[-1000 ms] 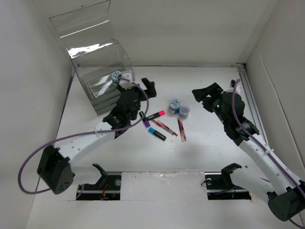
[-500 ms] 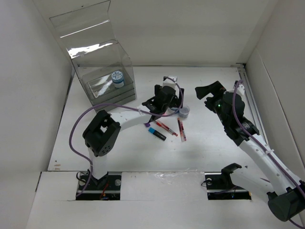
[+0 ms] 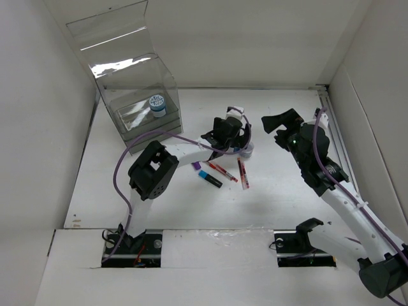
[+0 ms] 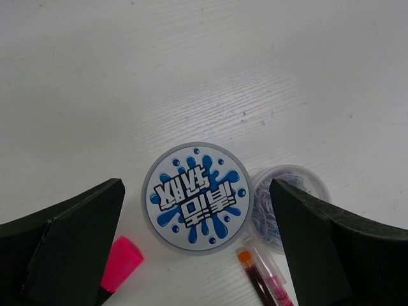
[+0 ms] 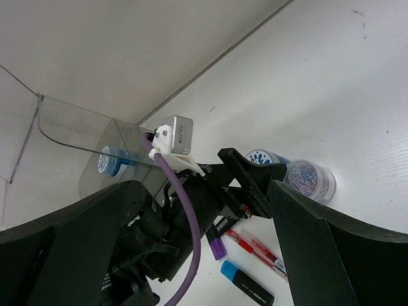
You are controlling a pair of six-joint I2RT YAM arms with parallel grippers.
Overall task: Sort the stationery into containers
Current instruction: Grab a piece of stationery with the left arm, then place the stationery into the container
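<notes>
White table (image 3: 287, 204), top view: left hand (image 3: 233, 137), spread wide, hangs over the loose roll (image 4: 196, 197); organizer (image 3: 137, 108) sits well left of it. Left wrist view: roll centred between fingers (image 4: 57, 248) for straddling; pink cap (image 4: 121, 260) and small tub (image 4: 290, 201) crowd its edges. Right wrist view: right hand (image 5: 197, 191), open and empty, stands well apart from the roll.

Left wrist view: pink-capped marker (image 4: 121, 260) and red pen (image 4: 258, 277) run off the bottom edge. Right side of clear pot (image 4: 280, 203) sits behind one jaw.

Top view: left arm (image 3: 191, 152) covers printed roll (image 4: 196, 197) and pink-capped marker; neither can be made out. Of the purple-capped marker (image 3: 196, 166) only the cap end shows. Print on second roll (image 3: 157, 103) in organizer (image 3: 131, 124) too small to read.

Right wrist view: both jaws dark, blurred, cut by the edges. Printed roll half hidden behind left arm.
</notes>
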